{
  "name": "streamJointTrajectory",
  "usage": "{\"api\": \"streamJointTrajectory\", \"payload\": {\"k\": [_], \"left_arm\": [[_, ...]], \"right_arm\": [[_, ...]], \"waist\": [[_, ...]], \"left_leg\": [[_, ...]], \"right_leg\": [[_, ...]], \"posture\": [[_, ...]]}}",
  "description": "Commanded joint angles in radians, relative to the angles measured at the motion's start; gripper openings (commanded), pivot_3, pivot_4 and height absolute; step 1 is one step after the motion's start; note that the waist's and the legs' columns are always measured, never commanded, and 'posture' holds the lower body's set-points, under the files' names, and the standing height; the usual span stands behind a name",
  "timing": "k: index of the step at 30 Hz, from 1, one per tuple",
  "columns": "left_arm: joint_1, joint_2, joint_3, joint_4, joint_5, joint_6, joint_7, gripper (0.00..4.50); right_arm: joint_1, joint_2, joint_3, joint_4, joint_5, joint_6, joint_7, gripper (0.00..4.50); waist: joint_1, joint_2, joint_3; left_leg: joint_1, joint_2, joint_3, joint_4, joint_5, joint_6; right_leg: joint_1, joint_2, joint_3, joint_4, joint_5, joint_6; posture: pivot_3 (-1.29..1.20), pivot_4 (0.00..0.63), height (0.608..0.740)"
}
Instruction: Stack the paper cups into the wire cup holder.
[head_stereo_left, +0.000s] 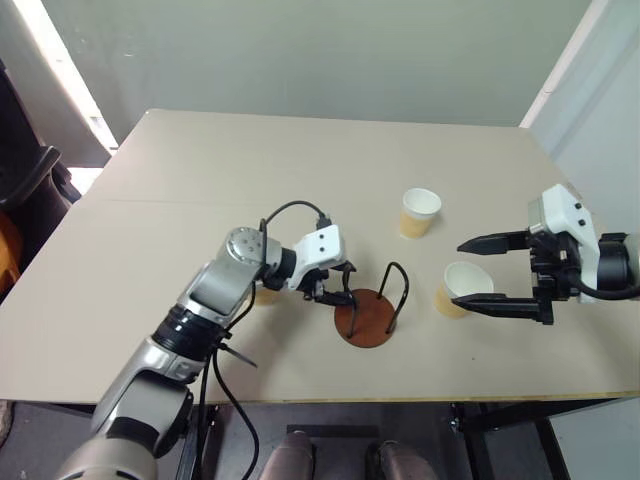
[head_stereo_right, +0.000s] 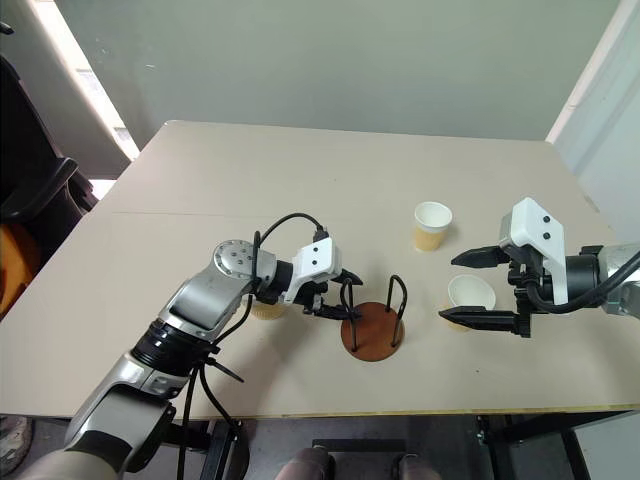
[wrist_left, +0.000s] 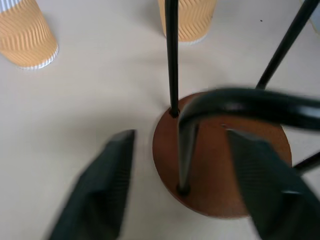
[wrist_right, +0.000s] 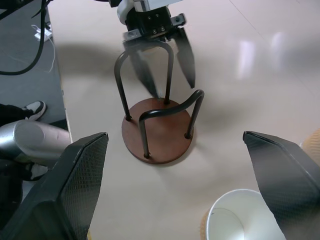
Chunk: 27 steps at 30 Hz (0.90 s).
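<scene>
1. Risk first: the left gripper (head_stereo_left: 338, 291) sits at the left side of the wire cup holder (head_stereo_left: 366, 318), its fingers spread to either side of one wire loop. If it closes or swings from here it would likely catch the wire and drag or tip the light stand.
2. The right gripper (head_stereo_left: 497, 273) is wide apart near an upright paper cup (head_stereo_left: 459, 288) without touching it. A hard squeeze could crush the thin wall; an off-centre one could knock it over.
3. A second cup (head_stereo_left: 419, 211) stands further back on the table (head_stereo_left: 300, 180), and a third cup (head_stereo_right: 268, 308) is partly hidden behind the left forearm, where an elbow sweep could bump it.
4. No cup is in the holder yet, so all 3 remain to stack, I judge.
5. Cups: tapered, ribbed tan paper outside, white inside, rolled rim. Holder: flat round reddish-brown disc with thin black bent wire loops. Table: smooth, matte beige.
</scene>
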Motion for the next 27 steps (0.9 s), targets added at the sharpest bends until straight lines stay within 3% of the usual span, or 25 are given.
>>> {"api": "streamJointTrajectory", "payload": {"k": [1,7,14,20,27], "left_arm": [[-0.022,0.027,0.037,-0.059,-0.026,0.01,-0.029,4.46],[-0.041,0.062,0.113,-0.139,-0.112,0.093,-0.047,4.46],[-0.053,0.202,0.272,-0.198,-0.193,0.133,-0.057,4.46],[-0.027,0.35,0.464,-0.275,-0.401,0.221,-0.142,4.46],[0.086,0.453,0.535,-0.397,-0.537,0.311,-0.159,4.46]], "right_arm": [[0.003,-0.031,-0.007,-0.019,-0.015,-0.021,0.011,4.5],[0.051,-0.082,0.061,0.002,-0.137,-0.096,0.031,4.5],[0.07,-0.075,0.193,0.049,-0.29,-0.177,0.014,4.5],[0.056,-0.025,0.235,0.083,-0.334,-0.198,0.014,4.5],[0.05,-0.017,0.276,0.119,-0.391,-0.22,0.027,4.5]], "waist": [[0.0,0.0,0.0],[-0.001,0.0,0.0],[-0.011,0.001,0.001],[-0.014,0.001,0.001],[-0.016,0.001,0.001]], "left_leg": [[0.0,0.0,0.0,0.0,0.0,0.0],[-0.001,0.0,0.0,0.001,-0.001,0.001],[0.0,0.001,0.001,0.0,-0.001,0.001],[-0.001,0.001,0.001,0.0,-0.002,0.003],[-0.002,0.001,0.001,0.0,-0.002,0.003]], "right_leg": [[0.0,0.0,0.0,0.0,0.0,0.0],[0.0,0.0,0.0,-0.001,0.0,0.0],[-0.001,0.0,0.001,0.001,0.0,0.0],[-0.002,0.0,0.001,0.0,0.0,0.0],[-0.003,-0.001,0.001,-0.001,0.0,0.0]], "posture": [[0.0,0.15,0.74],[0.0,0.15,0.74],[0.0,0.15,0.74],[0.0,0.15,0.74],[0.0,0.15,0.74]]}}
